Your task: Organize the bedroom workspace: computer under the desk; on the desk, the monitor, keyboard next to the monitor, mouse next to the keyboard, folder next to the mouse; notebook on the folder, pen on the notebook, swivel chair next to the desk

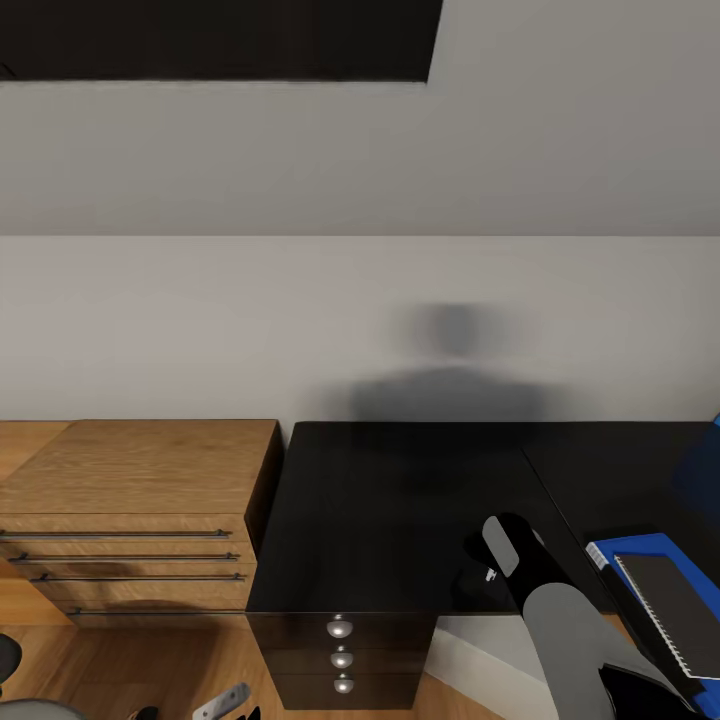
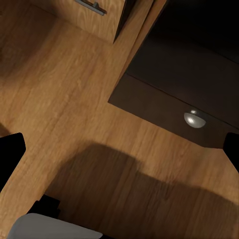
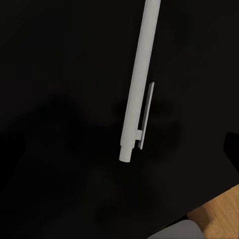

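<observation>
We see the thin white-silver pen (image 3: 138, 79) with its flat clip lying on the glossy black desk (image 1: 400, 510); no writing is legible on it. Our right gripper (image 1: 497, 560) hovers above it; we cannot tell its opening. The left gripper's (image 2: 119, 149) fingertips sit wide apart.

i can't read any words, brand marks or numbers here: my pen (image 3: 137, 87) is plain white, the desk (image 1: 400, 510) bare black, the notebook (image 1: 672, 605) cover unmarked.

Right arm (image 1: 560, 610) outstretched forward, its tool (image 1: 490, 573) low; left tool's dark fingertips (image 2: 10, 154) wide apart.
</observation>
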Tool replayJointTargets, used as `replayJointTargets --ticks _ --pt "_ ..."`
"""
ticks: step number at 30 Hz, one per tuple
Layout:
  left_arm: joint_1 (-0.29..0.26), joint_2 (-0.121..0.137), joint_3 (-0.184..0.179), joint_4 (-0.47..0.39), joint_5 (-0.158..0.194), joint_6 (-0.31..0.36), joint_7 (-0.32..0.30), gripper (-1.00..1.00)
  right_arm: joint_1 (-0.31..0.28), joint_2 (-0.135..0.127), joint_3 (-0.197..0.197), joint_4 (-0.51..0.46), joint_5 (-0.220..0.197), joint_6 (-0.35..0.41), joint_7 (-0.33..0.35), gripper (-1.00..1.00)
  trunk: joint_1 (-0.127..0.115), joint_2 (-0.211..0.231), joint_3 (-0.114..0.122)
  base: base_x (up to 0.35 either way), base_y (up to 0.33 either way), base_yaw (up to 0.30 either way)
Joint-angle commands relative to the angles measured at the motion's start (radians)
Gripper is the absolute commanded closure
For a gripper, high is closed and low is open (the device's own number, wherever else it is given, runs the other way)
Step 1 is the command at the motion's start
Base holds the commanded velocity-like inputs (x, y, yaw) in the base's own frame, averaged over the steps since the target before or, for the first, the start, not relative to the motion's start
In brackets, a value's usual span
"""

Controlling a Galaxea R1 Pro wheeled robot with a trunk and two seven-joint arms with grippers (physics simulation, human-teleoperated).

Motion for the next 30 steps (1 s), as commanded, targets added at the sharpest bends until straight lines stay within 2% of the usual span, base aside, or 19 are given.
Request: replayJointTargets --ticks 1,4,10,22,30 --pt "-0.001 -0.001 0.001 0.0 0.008 -0.002 0.0 -1.0 -0.001 0.001 -0.003 -0.002 -0.011 0.001 -0.008 -1.0 0.0 -0.001 -0.001 0.0 0.0 0.0" --pt "-0.001 -0.001 0.001 0.0 0.008 -0.002 0.001 -1.0 0.0 0.001 -0.003 -0.002 -0.011 0.001 -0.008 -1.0 0.0 -0.001 -0.001 0.0 0.0 0.0" --pt "-0.001 -0.002 0.001 0.0 0.008 -0.002 0.002 -1.0 0.0 0.0 -0.004 -0.002 -0.011 0.001 -0.008 -1.0 0.023 -0.043 -0.02 0.0 0.0 0.0" --pt "-0.001 -0.001 0.001 0.0 0.008 -0.002 0.002 -1.0 0.0 0.0 -0.004 -0.003 -0.011 0.001 -0.008 -1.0 0.023 -0.043 -0.02 0.0 0.0 0.0" --pt "-0.001 -0.001 0.001 0.0 0.008 -0.002 0.003 -1.0 0.0 0.001 -0.004 -0.003 -0.012 0.001 -0.008 -1.0 0.054 -0.099 -0.045 0.0 0.0 0.0"
